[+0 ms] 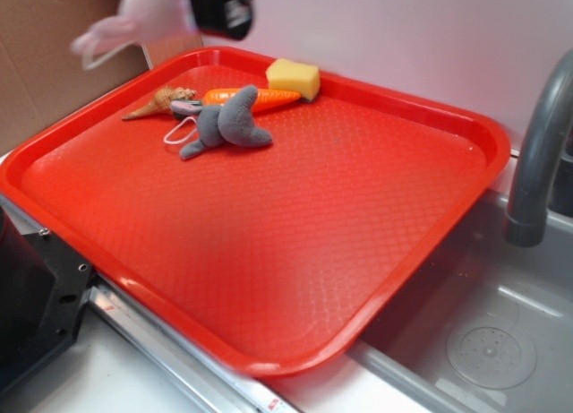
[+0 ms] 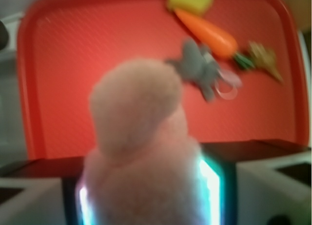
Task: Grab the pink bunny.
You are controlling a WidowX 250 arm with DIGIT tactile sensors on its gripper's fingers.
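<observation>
The pink bunny point(image 1: 134, 23) hangs in the air above the tray's far left corner, blurred, held at the top edge of the exterior view. My gripper point(image 1: 192, 8) is shut on it. In the wrist view the pink bunny point(image 2: 141, 147) fills the lower middle, squeezed between my two fingers, and my fingers show plainly on both sides of it. The red tray point(image 1: 295, 243) lies below it.
On the tray's far side lie a grey plush animal point(image 1: 228, 122) with a white loop, an orange carrot point(image 1: 255, 96), a yellow sponge point(image 1: 293, 77) and a small brown toy point(image 1: 161, 101). A grey faucet point(image 1: 537, 153) and a sink point(image 1: 492, 341) are at the right. Cardboard point(image 1: 45, 46) stands at the back left.
</observation>
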